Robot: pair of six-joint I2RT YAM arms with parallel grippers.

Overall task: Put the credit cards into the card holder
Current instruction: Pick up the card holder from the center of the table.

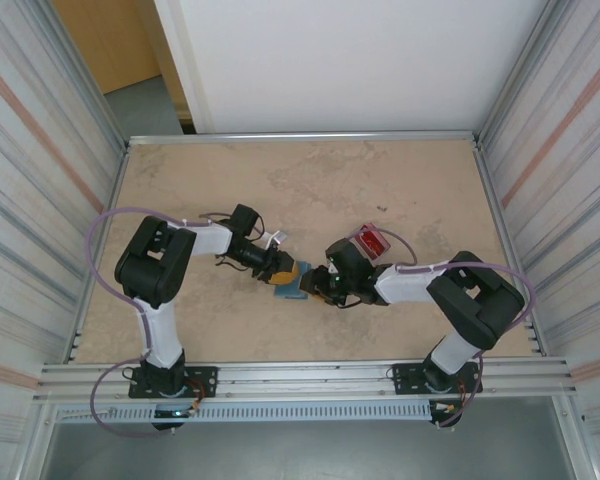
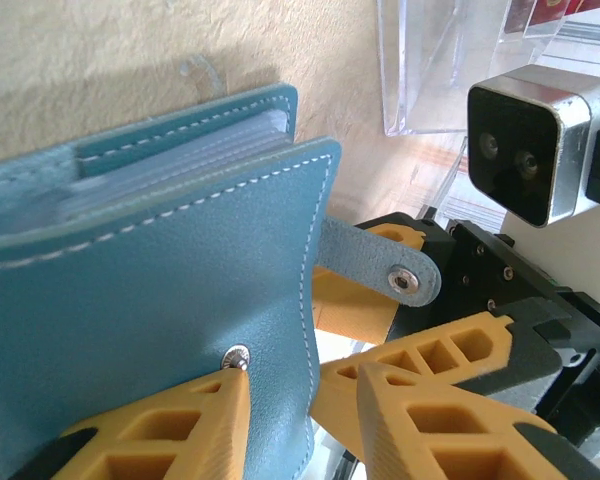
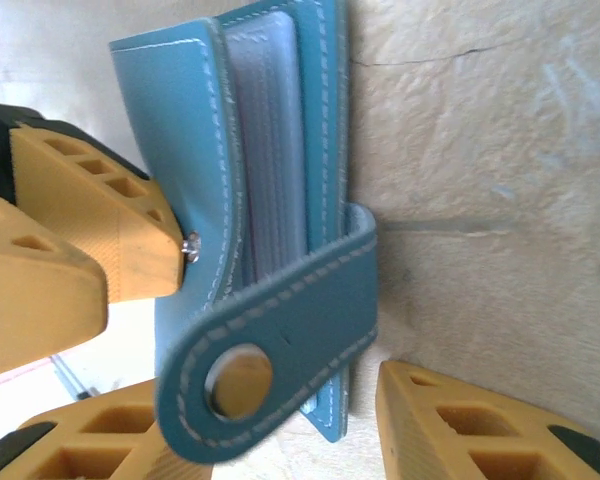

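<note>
Yellow-fingered right gripper [image 3: 280,410] gaping round the snap tab [image 3: 300,320] of the teal stitched card holder [image 3: 165,120], left gripper [image 2: 302,378] slack too, so unpinned, it cd skid.

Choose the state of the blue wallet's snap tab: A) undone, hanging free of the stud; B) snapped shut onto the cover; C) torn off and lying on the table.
A: the snap tab sticks out loose, its snap well clear of the stud on the wallet cover.
</note>
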